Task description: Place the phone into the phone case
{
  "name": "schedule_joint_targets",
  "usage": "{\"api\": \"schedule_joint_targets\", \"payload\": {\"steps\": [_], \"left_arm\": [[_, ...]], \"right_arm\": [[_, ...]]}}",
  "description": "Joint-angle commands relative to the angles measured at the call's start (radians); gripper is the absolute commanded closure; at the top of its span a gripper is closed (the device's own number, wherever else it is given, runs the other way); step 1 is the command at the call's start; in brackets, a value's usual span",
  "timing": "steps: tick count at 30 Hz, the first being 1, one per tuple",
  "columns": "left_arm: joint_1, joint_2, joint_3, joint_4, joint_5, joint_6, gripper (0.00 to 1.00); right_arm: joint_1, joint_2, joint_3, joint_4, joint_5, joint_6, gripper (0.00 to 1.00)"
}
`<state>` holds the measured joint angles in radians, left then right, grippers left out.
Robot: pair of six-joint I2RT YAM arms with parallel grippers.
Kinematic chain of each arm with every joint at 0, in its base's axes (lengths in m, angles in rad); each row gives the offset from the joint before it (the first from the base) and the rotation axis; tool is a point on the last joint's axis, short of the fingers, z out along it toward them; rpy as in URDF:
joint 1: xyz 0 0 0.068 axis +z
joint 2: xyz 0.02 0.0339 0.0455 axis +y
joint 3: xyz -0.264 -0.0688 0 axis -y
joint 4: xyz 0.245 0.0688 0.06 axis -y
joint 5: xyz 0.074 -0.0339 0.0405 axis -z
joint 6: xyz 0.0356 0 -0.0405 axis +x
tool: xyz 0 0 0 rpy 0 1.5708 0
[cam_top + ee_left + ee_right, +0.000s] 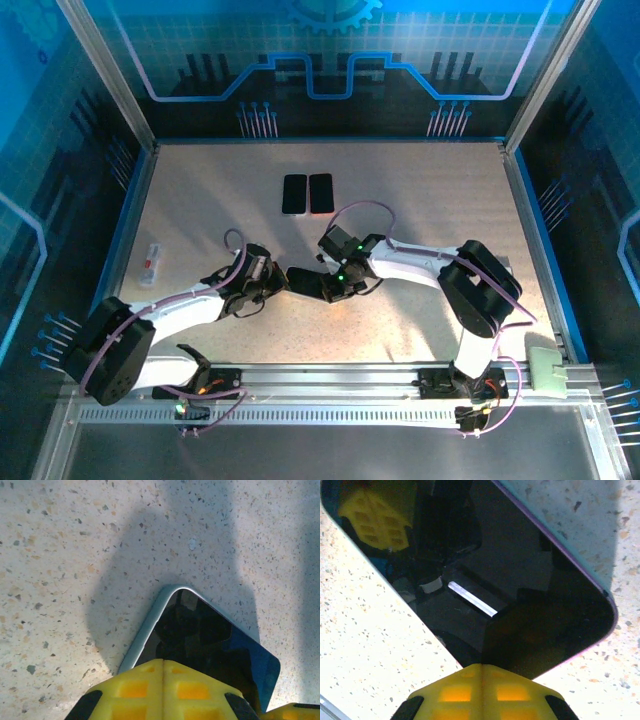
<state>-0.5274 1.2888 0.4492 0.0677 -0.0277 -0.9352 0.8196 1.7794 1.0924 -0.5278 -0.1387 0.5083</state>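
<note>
A black glossy phone [303, 278] lies flat on the speckled table between my two grippers. The left gripper [163, 662] is shut, and its yellow tips rest on the screen [200, 630] near one corner. At the opposite end the right gripper [481, 666] is also shut, tips down on the dark glass [520, 555]. From above, the left gripper [277, 283] and the right gripper [332, 288] flank the phone. A thin rim [142, 635], pale blue here and purplish [615, 615] in the right wrist view, borders the screen. I cannot tell whether it is the phone case.
Two dark slabs lie side by side at the back centre, one plain [294, 193] and one red-edged [321, 192]. A small clear item [151, 264] lies at the left. A pale green piece [548, 367] sits on the rail at the near right. Metal frame posts wall the table.
</note>
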Motion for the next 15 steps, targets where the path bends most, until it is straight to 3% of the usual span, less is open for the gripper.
{"api": "schedule_joint_targets", "payload": {"steps": [1, 15], "left_arm": [[0.007, 0.031, 0.022, 0.034, 0.025, 0.02, 1.0], [0.006, 0.102, 0.052, 0.061, 0.049, 0.021, 1.0]], "right_arm": [[0.013, -0.035, -0.018, -0.051, 0.031, 0.01, 1.0], [0.019, -0.04, -0.037, -0.062, 0.052, 0.0, 1.0]]}}
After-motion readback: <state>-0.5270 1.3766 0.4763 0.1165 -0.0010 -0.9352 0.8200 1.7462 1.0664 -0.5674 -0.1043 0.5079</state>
